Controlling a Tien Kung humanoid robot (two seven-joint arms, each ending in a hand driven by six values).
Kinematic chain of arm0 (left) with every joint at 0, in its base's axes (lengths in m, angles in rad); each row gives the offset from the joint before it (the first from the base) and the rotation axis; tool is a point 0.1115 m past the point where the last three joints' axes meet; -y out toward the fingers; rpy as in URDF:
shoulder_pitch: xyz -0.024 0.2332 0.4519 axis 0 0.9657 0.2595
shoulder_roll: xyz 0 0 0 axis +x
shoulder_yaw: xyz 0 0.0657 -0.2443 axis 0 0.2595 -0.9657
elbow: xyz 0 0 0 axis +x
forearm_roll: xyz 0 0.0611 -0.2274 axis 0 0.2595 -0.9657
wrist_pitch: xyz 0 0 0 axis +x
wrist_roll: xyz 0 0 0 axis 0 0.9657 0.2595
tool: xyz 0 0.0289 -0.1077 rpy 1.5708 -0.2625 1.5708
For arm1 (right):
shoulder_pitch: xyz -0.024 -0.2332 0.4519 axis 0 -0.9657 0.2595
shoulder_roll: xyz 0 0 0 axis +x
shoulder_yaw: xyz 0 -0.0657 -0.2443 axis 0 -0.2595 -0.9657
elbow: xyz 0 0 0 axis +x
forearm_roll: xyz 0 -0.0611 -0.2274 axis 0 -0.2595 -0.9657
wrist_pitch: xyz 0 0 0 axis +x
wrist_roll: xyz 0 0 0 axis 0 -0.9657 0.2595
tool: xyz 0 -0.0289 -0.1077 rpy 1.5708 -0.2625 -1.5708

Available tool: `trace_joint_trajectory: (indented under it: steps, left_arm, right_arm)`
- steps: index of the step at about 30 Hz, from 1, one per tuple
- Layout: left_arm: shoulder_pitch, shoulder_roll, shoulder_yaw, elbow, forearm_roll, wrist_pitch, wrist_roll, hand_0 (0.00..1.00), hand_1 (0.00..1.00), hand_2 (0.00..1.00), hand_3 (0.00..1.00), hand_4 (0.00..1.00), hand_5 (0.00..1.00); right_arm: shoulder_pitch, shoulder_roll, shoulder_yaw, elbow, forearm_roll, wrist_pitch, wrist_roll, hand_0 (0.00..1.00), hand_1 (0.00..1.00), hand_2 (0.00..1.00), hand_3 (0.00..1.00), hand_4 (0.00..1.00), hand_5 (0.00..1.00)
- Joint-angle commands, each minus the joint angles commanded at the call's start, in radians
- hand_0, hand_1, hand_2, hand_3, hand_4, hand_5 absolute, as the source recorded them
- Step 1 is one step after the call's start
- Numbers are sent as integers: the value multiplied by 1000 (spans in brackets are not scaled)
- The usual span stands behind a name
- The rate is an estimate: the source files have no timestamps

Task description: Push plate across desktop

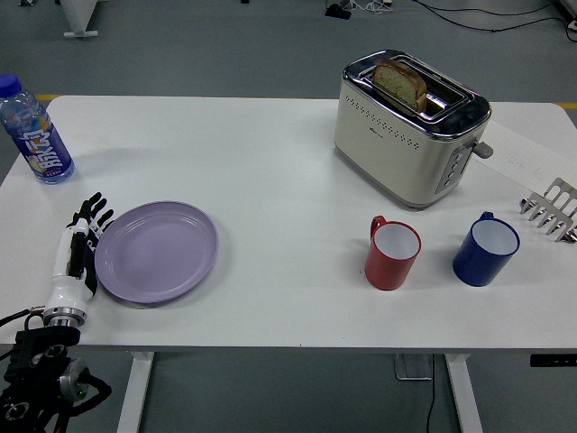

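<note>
The left hand (pixel 79 248) lies on its edge at the table's (pixel 270 162) near-left corner, fingers straight and spread apart, gripping nothing. Its flat side rests against the plate's (pixel 156 251) left rim; the fingertips (pixel 93 209) point away from the robot, just past the rim's upper-left curve. The right hand is out of view.

The step in hand looks like a sideways shove to the right. To do it well, I would keep the hand stiff and upright, low against the table, so the rim meets the palm side and cannot ride up over the fingers. The contact should sit level with the plate's middle; pressing near the fingertips alone would likely spin the plate instead of sliding it. A slow, even push seems best, since the glazed plate probably slides easily on the smooth top.

The plate is lilac, round and empty, and sits flat at the near left of the table. A bottle (pixel 34 133) stands well apart behind the hand, near the far-left corner. To the right a wide stretch of bare table opens before the red mug (pixel 392 253), then the blue mug (pixel 485 248) beside it. Behind them stands the toaster (pixel 410 126) with a slice of bread (pixel 400 83) in its slot. A metal rack (pixel 551 210) lies at the right edge.
</note>
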Motion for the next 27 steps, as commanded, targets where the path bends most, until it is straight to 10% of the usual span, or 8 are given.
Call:
trace_joint_trajectory:
  steps: [27]
  left_arm:
    - [-22, 0, 77, 7, -19, 17, -8, 850, 907, 952, 937, 637, 998]
  right_arm:
    - [2, -1, 0, 0, -3, 1, 1, 637, 604, 667, 609, 179, 118]
